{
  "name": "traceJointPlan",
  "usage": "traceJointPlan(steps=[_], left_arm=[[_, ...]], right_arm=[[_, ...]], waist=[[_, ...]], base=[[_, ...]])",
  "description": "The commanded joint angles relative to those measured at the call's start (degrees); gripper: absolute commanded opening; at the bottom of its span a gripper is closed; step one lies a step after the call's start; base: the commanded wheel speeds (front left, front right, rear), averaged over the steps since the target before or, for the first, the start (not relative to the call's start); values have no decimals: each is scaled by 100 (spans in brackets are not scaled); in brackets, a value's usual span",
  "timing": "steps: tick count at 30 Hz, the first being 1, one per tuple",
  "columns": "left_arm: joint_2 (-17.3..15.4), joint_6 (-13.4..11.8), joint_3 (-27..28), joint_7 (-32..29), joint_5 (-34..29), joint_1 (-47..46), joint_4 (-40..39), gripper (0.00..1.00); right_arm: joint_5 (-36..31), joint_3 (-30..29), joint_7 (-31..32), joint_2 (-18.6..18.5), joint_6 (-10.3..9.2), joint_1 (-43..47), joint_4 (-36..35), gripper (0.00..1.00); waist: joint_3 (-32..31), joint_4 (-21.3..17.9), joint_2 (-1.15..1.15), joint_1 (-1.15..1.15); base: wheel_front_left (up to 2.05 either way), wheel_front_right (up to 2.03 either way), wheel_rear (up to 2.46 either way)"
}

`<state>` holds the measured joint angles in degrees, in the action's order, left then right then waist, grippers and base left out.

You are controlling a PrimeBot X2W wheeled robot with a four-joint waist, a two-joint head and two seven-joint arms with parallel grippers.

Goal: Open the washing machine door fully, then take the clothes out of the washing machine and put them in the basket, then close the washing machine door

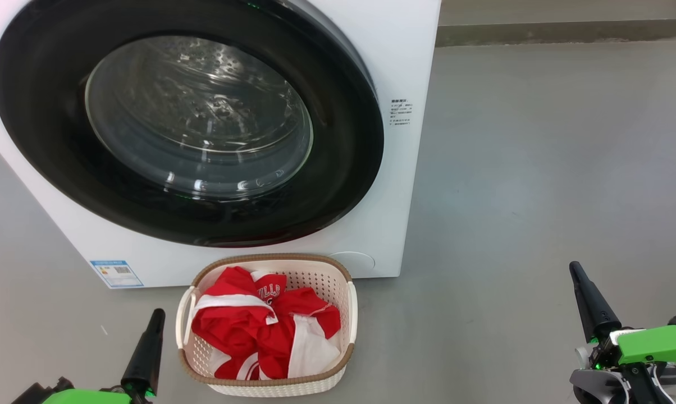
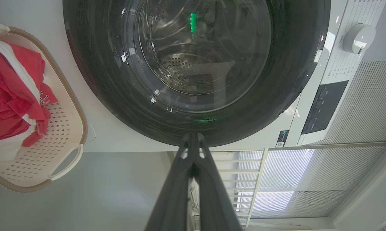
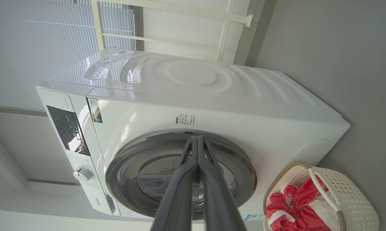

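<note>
1. The washing machine door (image 1: 186, 134) sits at 10 o'clock in the head view and looks shut flush against the front of the washing machine (image 1: 405, 67). Through its glass the drum shows bare steel with no red in it. I cannot tell whether the latch has caught
2. The clothes (image 1: 259, 331) lie heaped in the basket (image 1: 315, 279). It stands on the floor (image 1: 512, 196) just before the machine's foot, at 6 o'clock from the door
3. The left claw (image 1: 157, 317) hovers just beside the basket's 9 o'clock side without touching it. Its fingers are pressed together on nothing, and the door's centre lies at about 12 to 1 o'clock from it
4. The right claw (image 1: 576, 273) is well apart, at 3 o'clock from the basket, and likewise closed and empty. The door lies at about 10 o'clock from it, so the left arm is the nearer one
5. The door is round, so it has no long axis to line up with. To my eye all three steps look done; at most a firm press on the black rim is left
6. Counted: one machine, one door, one basket, two claws. The clothes are one tangled heap, and I cannot count the pieces
</note>
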<state>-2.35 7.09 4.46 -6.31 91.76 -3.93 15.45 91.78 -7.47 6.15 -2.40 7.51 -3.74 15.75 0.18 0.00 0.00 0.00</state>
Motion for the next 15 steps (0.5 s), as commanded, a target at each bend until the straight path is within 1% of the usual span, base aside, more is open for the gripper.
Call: traceJointPlan(steps=[1,15], left_arm=[[-53,40,206,-17,40,-226,-142,0],[-53,40,206,-17,41,-225,-142,0]], right_arm=[[34,88,39,-48,-2,-245,-172,0],[34,88,39,-48,-2,-245,-172,0]], waist=[[0,0,0,0],[0,0,0,0]], base=[[0,0,0],[0,0,0]])
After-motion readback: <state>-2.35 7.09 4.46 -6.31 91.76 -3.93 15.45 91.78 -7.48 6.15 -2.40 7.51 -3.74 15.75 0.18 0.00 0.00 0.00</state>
